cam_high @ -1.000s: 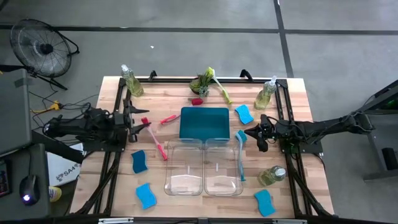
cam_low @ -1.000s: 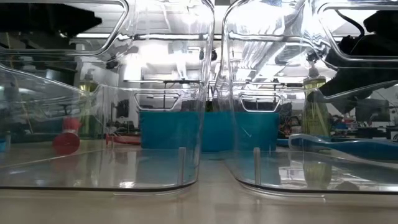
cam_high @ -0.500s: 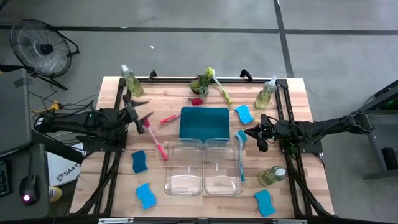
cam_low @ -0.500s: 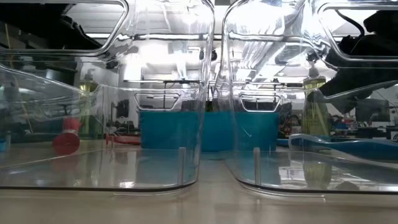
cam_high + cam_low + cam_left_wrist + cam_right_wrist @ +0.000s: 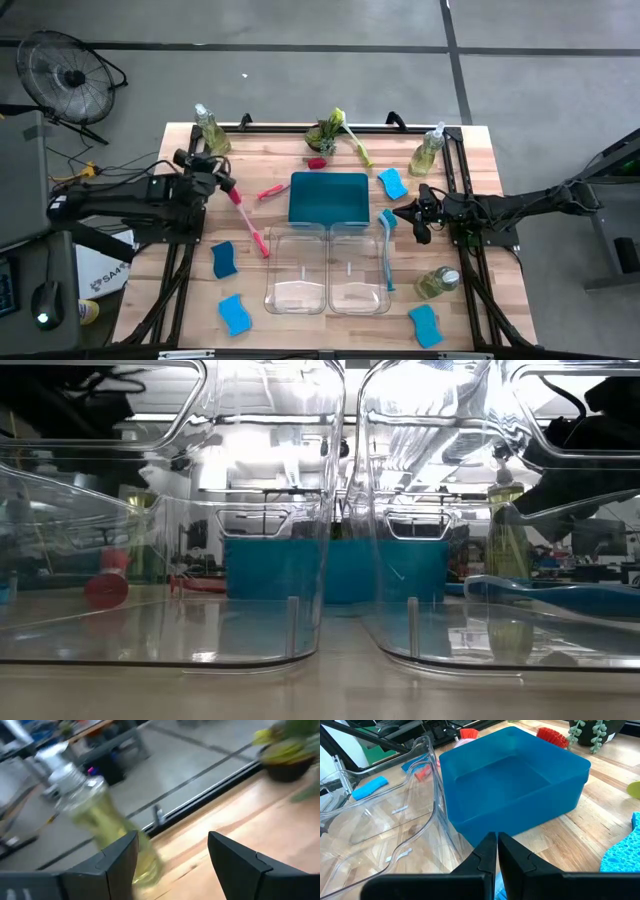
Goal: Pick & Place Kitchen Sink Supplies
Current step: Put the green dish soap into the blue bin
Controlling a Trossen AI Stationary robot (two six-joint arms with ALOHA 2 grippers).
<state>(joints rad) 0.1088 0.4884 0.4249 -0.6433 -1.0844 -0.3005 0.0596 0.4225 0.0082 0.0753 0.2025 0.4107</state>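
Observation:
A clear soap bottle (image 5: 212, 130) stands at the table's far left corner; it also shows blurred in the left wrist view (image 5: 95, 825). My left gripper (image 5: 222, 178) is open and empty just near of it (image 5: 172, 862), and the bottle lies beside one finger, outside the gap. A red-pink brush (image 5: 250, 226) lies on the table by this gripper. My right gripper (image 5: 418, 222) is shut and empty (image 5: 497, 852), right of the teal tray (image 5: 328, 197). A blue brush (image 5: 386, 252) lies along the right clear bin's edge.
Two clear bins (image 5: 297, 272) (image 5: 358, 272) sit near of the tray. More soap bottles (image 5: 427, 150) (image 5: 437, 283), several blue sponges (image 5: 223, 259) (image 5: 393, 183), a yellow-green brush (image 5: 352, 138) and a potted plant (image 5: 323, 132) lie around them. Black frame rails run along the table's left and right sides.
My left gripper has swung from beside the red-pink brush toward the table's far edge, turning toward the far-left soap bottle. My right arm has kept still.

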